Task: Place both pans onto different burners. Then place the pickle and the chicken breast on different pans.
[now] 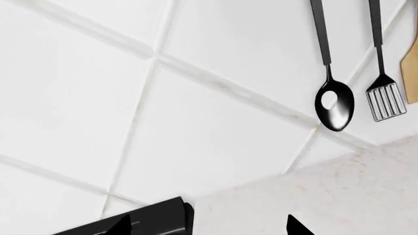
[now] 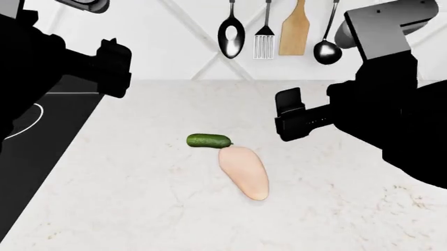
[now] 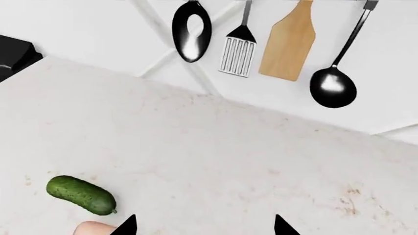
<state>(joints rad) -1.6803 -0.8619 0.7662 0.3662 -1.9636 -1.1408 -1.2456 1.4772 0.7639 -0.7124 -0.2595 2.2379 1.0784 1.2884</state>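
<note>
- The pale speckled countertop [image 2: 140, 198] fills most of my head view, running up to the white tiled wall [image 2: 160, 47] at 12 o'clock.
- The black glass stovetop [image 2: 42, 130] lies at 9 o'clock, its edge meeting the counter; one curved white circle outline [image 2: 28, 123] shows on it, partly hidden by my left arm. No pan shows in any view.
- My right gripper [image 2: 288, 120] hangs above the counter at about 2 o'clock from the food, well apart from it. In its wrist view only two dark fingertip points show, spread apart with bare counter between them, so it is parted and holds nothing.
- My left gripper [image 2: 115, 67] is raised at 10 o'clock, above the stovetop's edge. Its wrist view also shows two separated fingertip points with nothing between them: parted and empty.
- The chicken breast [image 2: 244, 172] lies near the middle of the counter, its broad end toward 11 o'clock.
- Hanging on the wall at 12 o'clock: a black spoon [image 2: 231, 35], a slotted spatula [image 2: 263, 46], a wooden spatula [image 2: 294, 32] and a ladle [image 2: 327, 51].
- The pickle [image 2: 208, 140] lies crosswise just at 11 o'clock of the chicken breast, touching or almost touching its broad end.
</note>
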